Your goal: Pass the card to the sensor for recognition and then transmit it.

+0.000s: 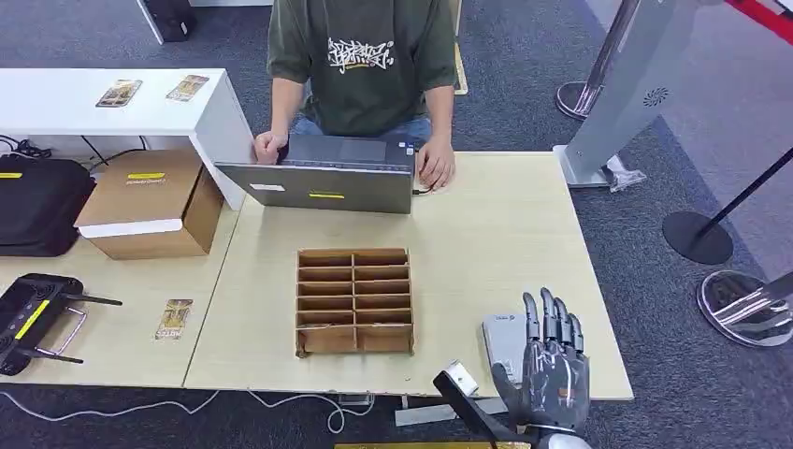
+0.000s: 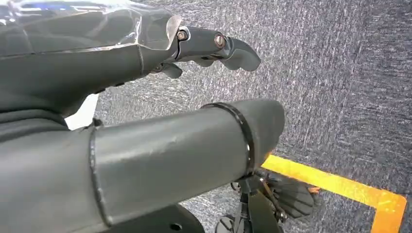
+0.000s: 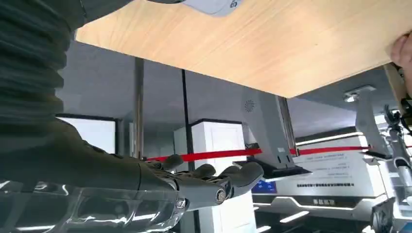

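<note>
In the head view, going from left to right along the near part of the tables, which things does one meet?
Black controller → card → wooden compartment box → grey sensor pad → right robot hand, open above the pad.

I can make out very little that reads. In the head view, upper centre, the person's dark green shirt (image 1: 360,56) carries a white graffiti-style print (image 1: 360,54), but I can't resolve its letters. Yellow labels sit on the laptop (image 1: 318,176) lid, the cardboard box (image 1: 145,201) at left and the black case (image 1: 37,201) at far left; their writing is too small for me. In the right wrist view, lower right, a white sign board (image 3: 340,177) bears lines of dark text, blurred beyond reading. The grey stand (image 1: 645,84) at upper right shows a round swirl emblem (image 1: 656,96).
</note>
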{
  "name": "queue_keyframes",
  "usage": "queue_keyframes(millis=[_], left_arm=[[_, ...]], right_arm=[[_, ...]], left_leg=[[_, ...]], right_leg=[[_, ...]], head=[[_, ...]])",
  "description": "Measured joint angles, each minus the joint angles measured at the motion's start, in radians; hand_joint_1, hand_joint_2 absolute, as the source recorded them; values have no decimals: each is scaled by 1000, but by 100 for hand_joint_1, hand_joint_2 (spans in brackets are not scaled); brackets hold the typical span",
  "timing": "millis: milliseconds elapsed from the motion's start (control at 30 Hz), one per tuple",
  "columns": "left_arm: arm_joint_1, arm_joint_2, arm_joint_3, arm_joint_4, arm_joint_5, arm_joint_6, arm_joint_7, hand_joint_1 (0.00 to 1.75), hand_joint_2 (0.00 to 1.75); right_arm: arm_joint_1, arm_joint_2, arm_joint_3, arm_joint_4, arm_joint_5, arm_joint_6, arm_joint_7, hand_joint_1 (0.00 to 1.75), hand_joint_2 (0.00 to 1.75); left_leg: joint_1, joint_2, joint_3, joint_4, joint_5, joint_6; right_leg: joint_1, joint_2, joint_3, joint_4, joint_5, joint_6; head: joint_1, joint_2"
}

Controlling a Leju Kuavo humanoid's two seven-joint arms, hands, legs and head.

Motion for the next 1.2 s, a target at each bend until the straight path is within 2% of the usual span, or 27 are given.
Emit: queue_keyframes(millis=[433, 1033, 1200], left_arm=[[-8, 3, 0, 0, -16, -17, 12, 0, 0], [-22, 3, 0, 0, -32, -18, 39, 0, 0], [-35, 3, 0, 0, -31, -39, 77, 0, 0]], right_arm=[[-16, 18, 58, 29, -5, 21, -14, 0, 175], [-80, 40, 114, 150, -8, 19, -33, 0, 175], [-106, 54, 120, 188, -8, 11, -44, 0, 175]], left_leg=[[0, 0, 0, 0, 0, 0], [0, 0, 0, 0, 0, 0], [0, 0, 0, 0, 0, 0]], right_leg=[[0, 0, 0, 0, 0, 0], [0, 0, 0, 0, 0, 0], [0, 0, 0, 0, 0, 0]], head=[[0, 0], [0, 0], [0, 0]])
